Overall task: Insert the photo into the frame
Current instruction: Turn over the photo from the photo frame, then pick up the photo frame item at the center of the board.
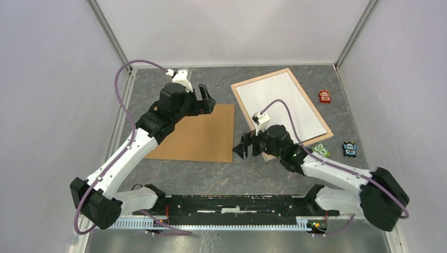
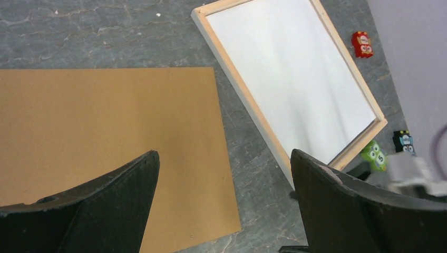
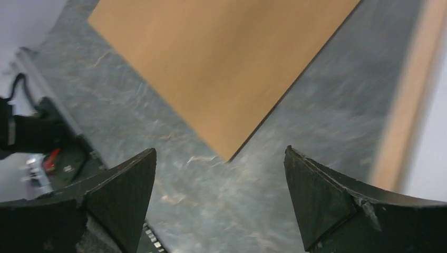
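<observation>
Jaws on both arms stand spread, pinching nothing.

From above, one frame (image 1: pixel 259 77) lies flat at the far right of the counter (image 1: pixel 211 176), with one white sheet (image 1: pixel 284 100) filling it. Its long axis runs from far-left to near-right, one short rail toward the back wall. One brown board (image 1: pixel 200 134) lies to its left, apart. Three small toys sit near the frame: red (image 1: pixel 324 96), green (image 1: pixel 320 151), blue (image 1: pixel 349 149). The left jaws hover over the board's far edge; the right jaws hang by its near right corner.

The left wrist view shows board and frame, with all three toys toward the right edge.

The right wrist view shows the board's corner, with a blurred pale rail at the right edge.
</observation>
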Robot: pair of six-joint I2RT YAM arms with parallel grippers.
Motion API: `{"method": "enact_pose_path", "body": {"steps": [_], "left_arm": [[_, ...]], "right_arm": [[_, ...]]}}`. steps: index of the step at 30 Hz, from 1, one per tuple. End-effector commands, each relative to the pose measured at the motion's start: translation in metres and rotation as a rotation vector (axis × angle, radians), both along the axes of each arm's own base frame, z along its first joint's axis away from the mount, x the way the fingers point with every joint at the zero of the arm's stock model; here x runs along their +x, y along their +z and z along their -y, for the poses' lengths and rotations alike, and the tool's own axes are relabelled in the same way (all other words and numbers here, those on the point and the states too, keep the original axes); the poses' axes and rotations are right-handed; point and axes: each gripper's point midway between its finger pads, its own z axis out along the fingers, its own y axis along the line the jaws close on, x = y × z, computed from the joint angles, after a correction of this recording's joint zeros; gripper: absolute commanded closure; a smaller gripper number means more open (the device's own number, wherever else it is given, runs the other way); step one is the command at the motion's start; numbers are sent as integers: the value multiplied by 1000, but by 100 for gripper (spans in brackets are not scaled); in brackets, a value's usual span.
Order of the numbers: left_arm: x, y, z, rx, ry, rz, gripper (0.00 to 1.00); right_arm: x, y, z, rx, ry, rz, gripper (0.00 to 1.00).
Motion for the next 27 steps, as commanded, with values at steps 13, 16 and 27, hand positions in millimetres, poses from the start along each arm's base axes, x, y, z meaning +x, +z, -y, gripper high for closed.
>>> {"method": "enact_pose_path", "body": {"steps": [13, 16, 27], "left_arm": [[-45, -166, -83, -94, 335, -552, 0], [-57, -177, -89, -190, 444, -590, 0], [-96, -212, -92, -336, 602, -684, 0]], "right_arm": [[25, -55, -50, 262, -157, -380, 13], [42, -55, -51, 205, -95, -308, 13], [178, -33, -73, -395, 149, 166, 10]]}}
